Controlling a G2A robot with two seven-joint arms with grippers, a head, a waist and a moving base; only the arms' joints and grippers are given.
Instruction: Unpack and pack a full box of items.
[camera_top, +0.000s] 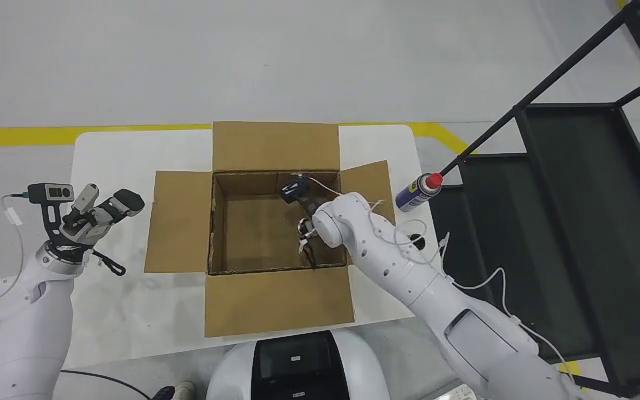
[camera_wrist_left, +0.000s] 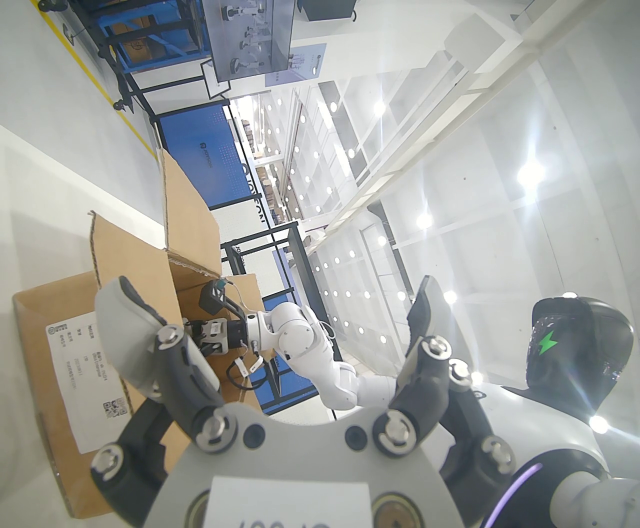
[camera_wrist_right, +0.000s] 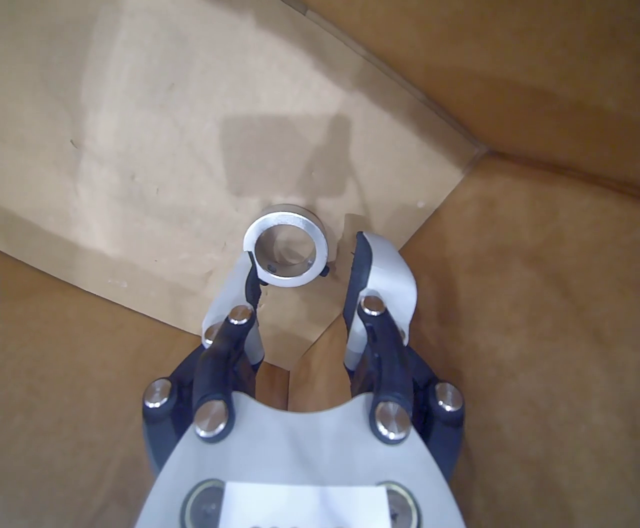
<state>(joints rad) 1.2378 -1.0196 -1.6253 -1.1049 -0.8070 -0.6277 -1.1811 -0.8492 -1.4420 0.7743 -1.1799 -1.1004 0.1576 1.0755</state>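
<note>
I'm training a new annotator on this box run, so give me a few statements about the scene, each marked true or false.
1. The right tool is down inside the box. True.
2. The right tool is shut on the metal ring. False: it is open, and the ring lies on the box floor between its fingertips.
3. The left tool holds the spray can. False: it is open and empty, off to one side of the box; the can lies on the table at the box's other side.
4. The box's flaps are folded outward. True.
</note>
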